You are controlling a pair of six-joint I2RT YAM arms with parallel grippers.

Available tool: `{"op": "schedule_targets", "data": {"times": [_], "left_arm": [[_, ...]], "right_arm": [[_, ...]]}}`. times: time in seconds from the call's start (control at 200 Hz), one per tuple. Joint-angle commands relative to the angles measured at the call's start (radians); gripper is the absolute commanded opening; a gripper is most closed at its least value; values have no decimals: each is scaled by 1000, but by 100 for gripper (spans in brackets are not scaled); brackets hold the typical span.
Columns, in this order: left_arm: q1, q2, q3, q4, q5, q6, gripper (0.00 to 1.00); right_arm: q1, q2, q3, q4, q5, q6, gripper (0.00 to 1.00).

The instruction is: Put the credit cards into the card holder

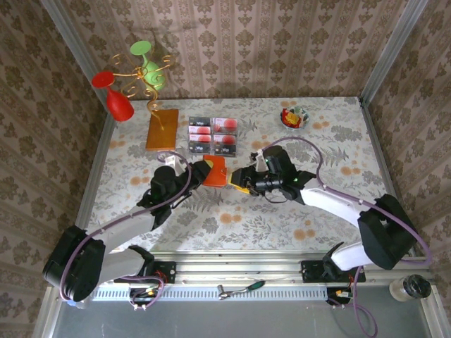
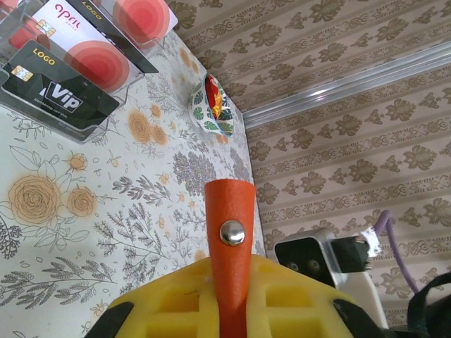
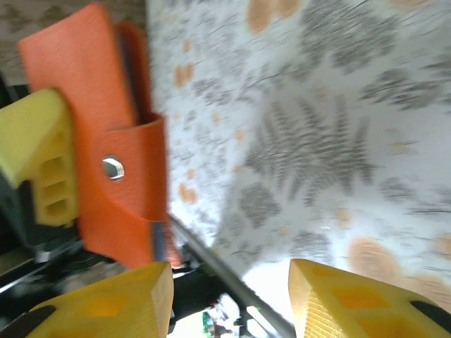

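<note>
**While Left Arm Grips, Orange Wallet Hangs Between Two Robot Hands**

As the left gripper (image 2: 225,320) clamps its yellow fingers on the side opposite the snap-button strap of the orange-red card holder (image 1: 215,171), the little wallet is held above the middle of the table (image 1: 282,211), between the two arms. The right gripper (image 3: 229,296) faces it from the other side with its jaws spread and nothing between them. From the right wrist, the wallet sits just past one yellow fingertip; whether the two touch cannot be told.

Behind the wallet, toward the back wall, the credit cards (image 1: 213,135) lie in rows in a clear tray (image 2: 84,132), black ones beside pale ones with red round marks. An orange-brown board (image 1: 162,129) lies just left of the tray, below a gold wire stand (image 1: 144,77) bearing a red glass (image 1: 116,98) and a green glass (image 1: 149,63). A small patterned bowl (image 1: 294,117) sits near the back right corner, well apart from the arms.

Nothing lies between the wallet and the tray. A floral cloth covers the tabletop, and brown damask wallpaper lines the walls on three sides.
</note>
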Motion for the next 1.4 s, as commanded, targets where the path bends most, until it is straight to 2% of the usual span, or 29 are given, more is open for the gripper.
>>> {"op": "schedule_targets", "data": {"times": [0.0,0.2,0.365,0.625,0.96,1.085,1.395], "left_arm": [[-7,3,-8,6,-25,24,0],[-52,1,24,-55,-96,48,0],[-87,6,58,-101,-135,73,0],[-104,15,73,-104,-146,74,0],[-115,36,76,-90,-147,69,0],[-120,41,76,-82,-148,66,0],[-124,35,80,-82,-155,67,0]], "right_arm": [[2,-46,112,-324,197,-220,51],[72,49,266,-465,354,-316,55],[129,134,384,-509,425,-355,56],[149,209,423,-475,413,-344,53],[157,204,436,-457,448,-343,50],[157,224,451,-473,465,-351,48],[157,247,392,-464,492,-346,28]]}}
